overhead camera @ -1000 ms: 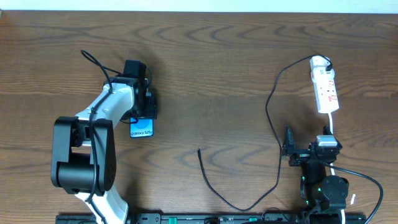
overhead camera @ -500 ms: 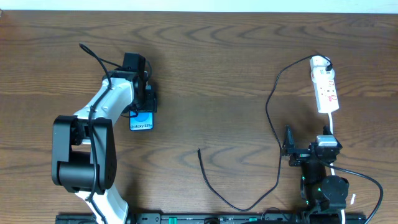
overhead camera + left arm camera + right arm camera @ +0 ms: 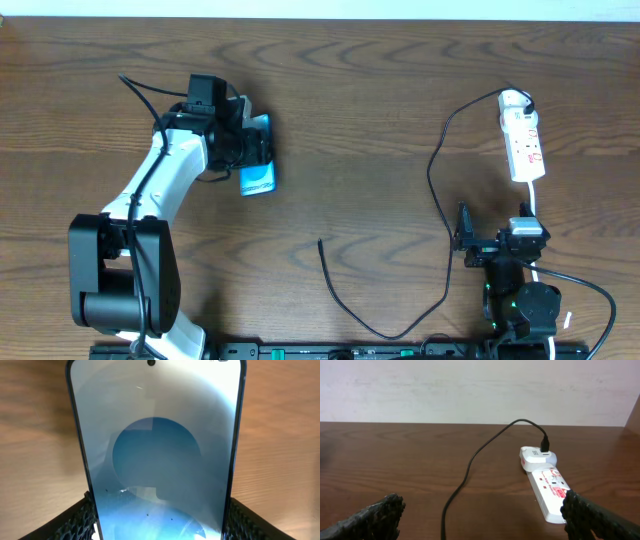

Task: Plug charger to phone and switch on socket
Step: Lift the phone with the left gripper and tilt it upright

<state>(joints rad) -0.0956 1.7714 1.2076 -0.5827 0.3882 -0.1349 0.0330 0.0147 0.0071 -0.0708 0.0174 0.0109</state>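
Overhead: a brown wooden worktop (image 3: 350, 90). The left hand (image 3: 248, 150), at upper left, gripped the phone (image 3: 258, 180) across its width, blue screen up. The charger (image 3: 432, 175) ran from the far end of the socket (image 3: 522, 140) at upper right, looped down the worktop, and ended with its tip (image 3: 320, 241) lying free near the centre, well apart from the phone. The right hand (image 3: 463, 240) sat just below the socket, spread wide and empty.

Left wrist: the phone (image 3: 155, 450) filled the view, clamped between both fingers (image 3: 75, 522).

Right wrist: the fingers (image 3: 370, 520) stood wide apart with nothing between them. Ahead lay the socket (image 3: 547, 487), the charger (image 3: 470, 467) plugged in at its far end.
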